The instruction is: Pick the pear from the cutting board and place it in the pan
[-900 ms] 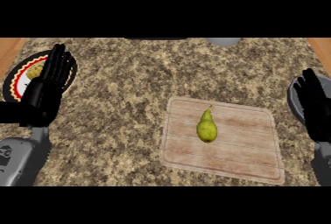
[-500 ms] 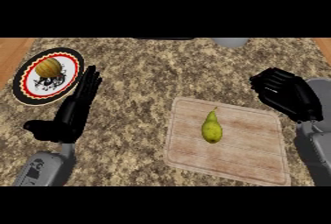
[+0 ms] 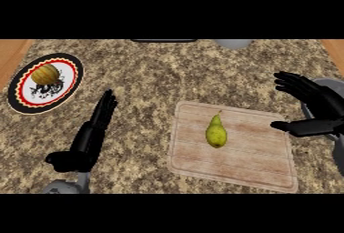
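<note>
Pear: one yellow-green pear lies on its side near the middle of the cutting board. Nothing holds it.
Pear's direction: its long side runs from the near edge to the far edge of the view. The thin stem end points to the far side, tipped a tiny bit right. The fat end is nearer the robot.
Cutting board: one light wooden cutting board lies flat on the worktop, on the right side, turned a little.
Pan: one grey pan shows only a bit at the right edge, mostly behind the right robot hand.
Right robot hand: the black right robot hand is open, fingers spread, thumb sticking out over the board's right edge. It is right of the pear and not touching it.
Left robot hand: the left robot hand is open with straight fingers pointing away, left of the board, holding nothing.
Plate: one round plate with a dark patterned rim sits far left.
On the plate: one small orange-brown round thing sits on it.
</note>
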`<action>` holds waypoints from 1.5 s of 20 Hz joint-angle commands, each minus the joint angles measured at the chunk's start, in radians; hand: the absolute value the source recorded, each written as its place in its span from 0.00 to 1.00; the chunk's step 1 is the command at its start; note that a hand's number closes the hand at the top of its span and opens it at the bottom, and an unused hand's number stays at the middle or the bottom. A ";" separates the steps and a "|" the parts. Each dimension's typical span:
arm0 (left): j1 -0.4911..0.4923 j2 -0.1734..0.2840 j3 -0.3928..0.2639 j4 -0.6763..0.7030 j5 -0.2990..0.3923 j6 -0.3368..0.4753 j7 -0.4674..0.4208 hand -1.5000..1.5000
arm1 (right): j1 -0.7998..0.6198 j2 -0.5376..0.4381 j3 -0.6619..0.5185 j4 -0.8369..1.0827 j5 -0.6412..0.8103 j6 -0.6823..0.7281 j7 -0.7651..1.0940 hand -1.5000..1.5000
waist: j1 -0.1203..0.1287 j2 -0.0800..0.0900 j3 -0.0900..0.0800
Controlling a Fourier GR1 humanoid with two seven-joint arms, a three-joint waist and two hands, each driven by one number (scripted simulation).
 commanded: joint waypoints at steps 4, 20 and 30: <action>-0.008 -0.003 0.006 -0.046 -0.010 -0.008 0.064 0.50 | -0.203 -0.058 0.038 0.115 0.073 0.149 0.076 0.00 | 0.010 0.001 0.000; -0.035 -0.018 0.034 -0.039 -0.023 -0.019 0.076 0.50 | -0.389 0.098 0.417 0.259 0.427 0.358 0.189 0.00 | 0.011 0.002 0.000; 0.047 -0.099 0.005 0.009 -0.095 -0.035 -0.038 0.50 | -0.431 0.224 0.322 0.324 0.538 0.448 0.254 0.00 | 0.001 0.000 0.000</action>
